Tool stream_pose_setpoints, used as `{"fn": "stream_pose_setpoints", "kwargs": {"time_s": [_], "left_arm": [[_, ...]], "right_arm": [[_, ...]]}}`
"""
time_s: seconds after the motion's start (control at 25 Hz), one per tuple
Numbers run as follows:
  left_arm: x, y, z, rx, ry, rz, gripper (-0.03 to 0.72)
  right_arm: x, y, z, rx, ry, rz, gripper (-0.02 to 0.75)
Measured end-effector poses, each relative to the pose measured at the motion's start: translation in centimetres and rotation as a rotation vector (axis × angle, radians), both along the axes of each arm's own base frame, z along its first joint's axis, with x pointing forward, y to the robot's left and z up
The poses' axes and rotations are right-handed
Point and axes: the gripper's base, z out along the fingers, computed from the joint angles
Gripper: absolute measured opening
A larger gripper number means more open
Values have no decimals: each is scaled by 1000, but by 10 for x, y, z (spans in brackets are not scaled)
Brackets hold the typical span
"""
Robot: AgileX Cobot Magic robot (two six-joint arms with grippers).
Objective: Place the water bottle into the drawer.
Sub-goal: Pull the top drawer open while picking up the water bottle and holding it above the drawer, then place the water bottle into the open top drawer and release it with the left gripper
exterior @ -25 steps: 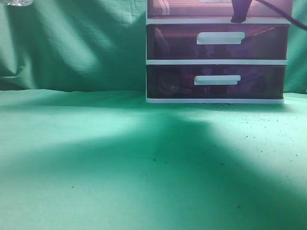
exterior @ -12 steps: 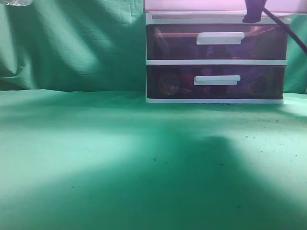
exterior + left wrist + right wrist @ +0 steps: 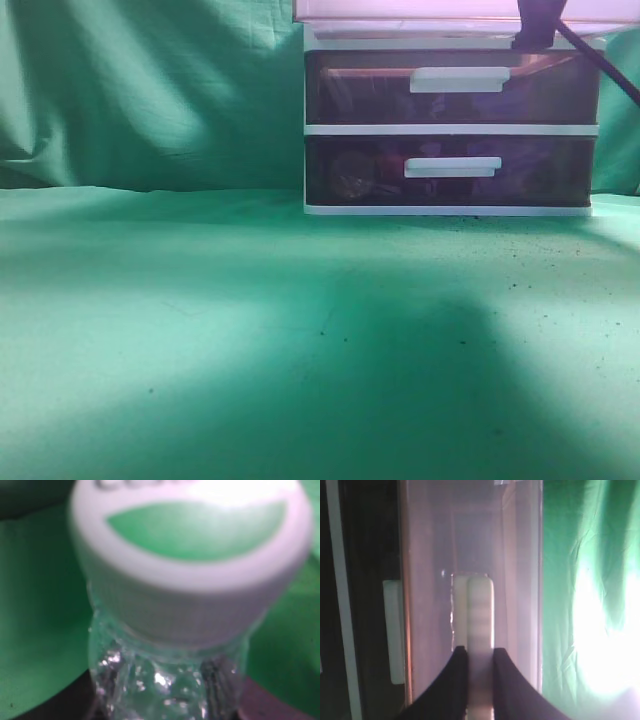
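The right gripper has its two dark fingers closed on the white bar handle of the drawer, the top one of the white-framed unit. The water bottle fills the left wrist view, its white and green cap very near the camera. The left gripper's dark fingers are visible there at the bottom, on both sides of the bottle, holding it.
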Motion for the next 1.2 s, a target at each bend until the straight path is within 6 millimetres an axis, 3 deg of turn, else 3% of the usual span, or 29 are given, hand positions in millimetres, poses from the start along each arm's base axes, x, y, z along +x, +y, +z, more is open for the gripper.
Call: {"fn": "stream_pose_setpoints", "kwargs": {"time_s": [0.08,0.16,0.28,0.4,0.56,0.68,0.8,1.2], "left_arm": [[3,-6,16,-3,-53,-28,276],[9,-14,45,-2,-142,-64,276],[29,-29,89,-25,-240,-90,276],[55,-48,119,-24,-255,-113,276],[88,-83,143,-13,-267,-173,276],[106,-113,147,-11,-277,-223,276],[121,-137,137,11,-278,-266,276],[177,-171,65,154,-233,-255,276]], "right_arm": [[0,0,0,-5,-5,-3,99],[0,0,0,-8,-5,-5,99],[0,0,0,-12,-6,-5,99],[0,0,0,-14,-8,-6,99],[0,-1,0,-17,-9,-6,99],[0,-1,0,-15,-7,-11,99],[0,-2,0,-12,-5,-16,99],[-1,-2,0,-13,13,-15,99]]}}
